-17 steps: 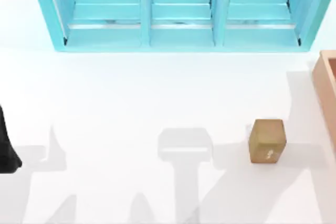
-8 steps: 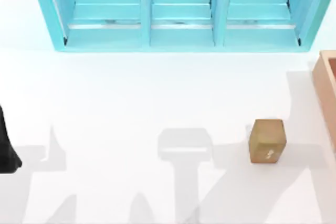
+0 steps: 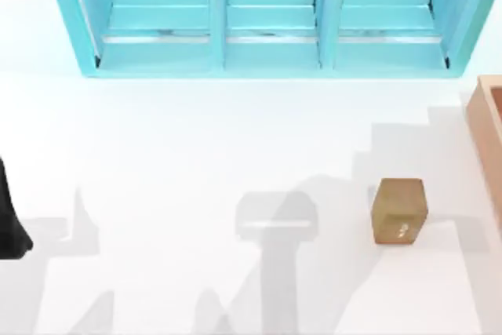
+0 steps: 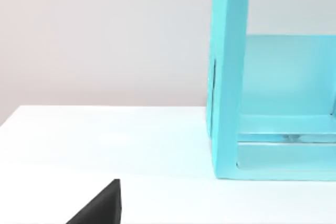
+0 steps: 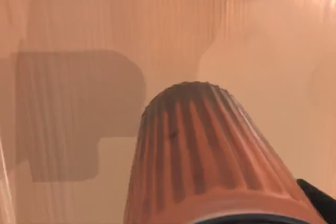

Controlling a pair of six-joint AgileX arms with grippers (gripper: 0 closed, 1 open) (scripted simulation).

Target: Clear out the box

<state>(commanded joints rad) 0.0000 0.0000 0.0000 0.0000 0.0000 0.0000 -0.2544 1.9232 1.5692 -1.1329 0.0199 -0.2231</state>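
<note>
- Table (image 3: 196, 154): white, carrying everything below.
- Shelf unit (image 3: 267, 17): turquoise, along the far edge.
- Box (image 3: 490, 127): light brown, at the table's right edge; its inside (image 5: 105, 35) holds a ribbed orange cup (image 5: 210, 156).
- Carton (image 3: 399, 209): small, tan, just left of the box.
- Left arm (image 3: 9, 221): dark, at the left edge; hand state cannot be told.

Bright even light, soft grey shadows on table (image 3: 196, 154)

My left arm (image 3: 9, 221): matte black, smooth, w/ an angular end. Left wrist cam: black angular wedge (image 4: 100, 205) of my body, no markings.
</note>
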